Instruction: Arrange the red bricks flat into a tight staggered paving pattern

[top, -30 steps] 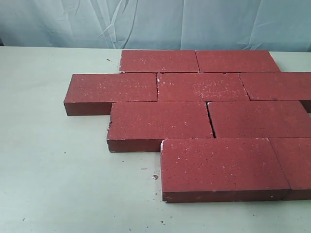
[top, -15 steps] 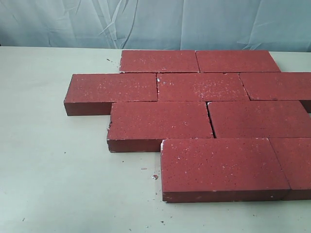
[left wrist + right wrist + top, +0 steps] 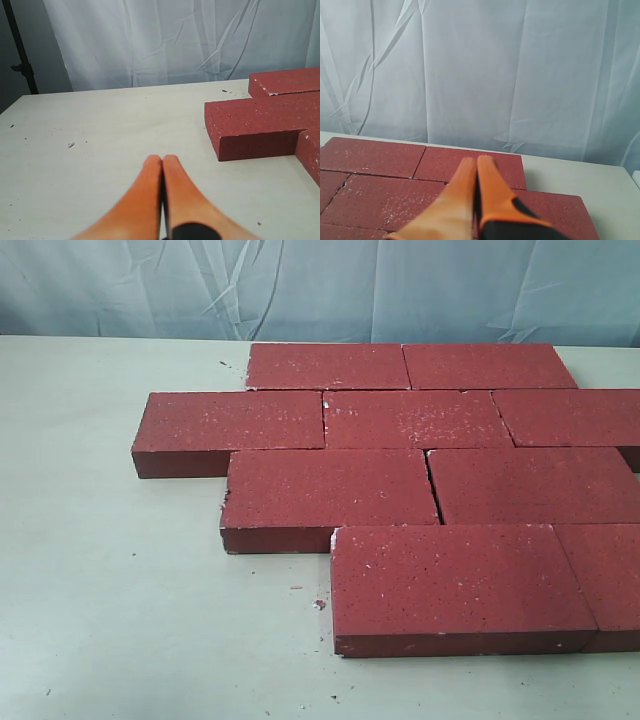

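Left claw (image 3: 162, 161) and right claw (image 3: 476, 162) are clenched empty; red bricks (image 3: 330, 485) are laid flat, staggered, toward 3 o'clock on worktop (image 3: 120, 590); remaining seams should be closed by low, square side pushes.

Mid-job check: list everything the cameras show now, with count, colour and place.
table: one, pale, carries everything
red bricks: nine, dark red, flat in four staggered rows on the table
crumbs: a few, pale, on the table near the front bricks
curtain: one, pale blue, behind the table
stand: one, black, past the table's edge, left wrist view
left gripper: one, orange, jaws shut, over bare table
right gripper: one, orange, jaws shut, over the bricks
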